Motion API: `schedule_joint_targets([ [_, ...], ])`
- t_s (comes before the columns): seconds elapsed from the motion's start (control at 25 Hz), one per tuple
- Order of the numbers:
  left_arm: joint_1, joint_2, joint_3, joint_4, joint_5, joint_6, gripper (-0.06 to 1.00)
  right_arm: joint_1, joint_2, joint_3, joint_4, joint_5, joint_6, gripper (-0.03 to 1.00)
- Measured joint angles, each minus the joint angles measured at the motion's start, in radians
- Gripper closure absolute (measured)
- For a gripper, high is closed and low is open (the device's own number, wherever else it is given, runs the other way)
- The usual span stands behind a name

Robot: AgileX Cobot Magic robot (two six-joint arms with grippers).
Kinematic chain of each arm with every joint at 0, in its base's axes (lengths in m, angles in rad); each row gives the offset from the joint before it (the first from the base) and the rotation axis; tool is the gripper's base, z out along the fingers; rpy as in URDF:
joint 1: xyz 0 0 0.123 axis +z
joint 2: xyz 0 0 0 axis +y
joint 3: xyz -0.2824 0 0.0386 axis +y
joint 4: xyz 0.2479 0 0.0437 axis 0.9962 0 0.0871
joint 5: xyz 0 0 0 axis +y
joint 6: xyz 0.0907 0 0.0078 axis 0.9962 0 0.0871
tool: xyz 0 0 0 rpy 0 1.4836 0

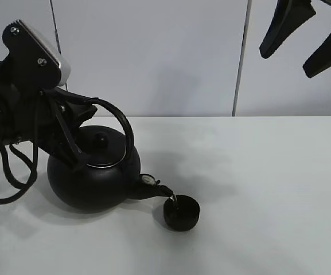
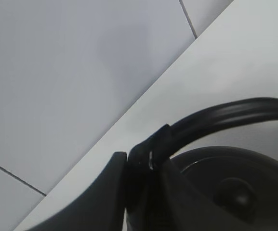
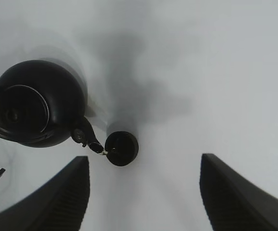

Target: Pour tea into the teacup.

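A large round black kettle (image 1: 93,177) is tilted toward the right, its spout (image 1: 160,191) over the rim of the small squat black teacup (image 1: 180,212) on the white table. A thin pale trickle of tea (image 1: 174,199) runs from the spout tip into the cup. My left gripper (image 1: 73,123) is shut on the kettle's arched handle (image 2: 225,115); its fingers (image 2: 105,192) clamp the upper part of the arch. My right gripper (image 1: 303,34) is open and empty, high at the upper right. The right wrist view shows the kettle (image 3: 37,103) and the teacup (image 3: 122,148) from above.
The white table (image 1: 257,189) stretches to the right of the cup. A pale panelled wall (image 1: 171,57) stands behind. Black cables (image 1: 16,172) hang from the left arm beside the kettle.
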Motion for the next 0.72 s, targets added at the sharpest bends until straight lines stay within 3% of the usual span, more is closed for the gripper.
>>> schedule_joint_targets([
  [0.72,0.0,0.0,0.0,0.0,0.002,0.019,0.82,0.0,0.0,0.0,0.0,0.0,0.0,0.51],
])
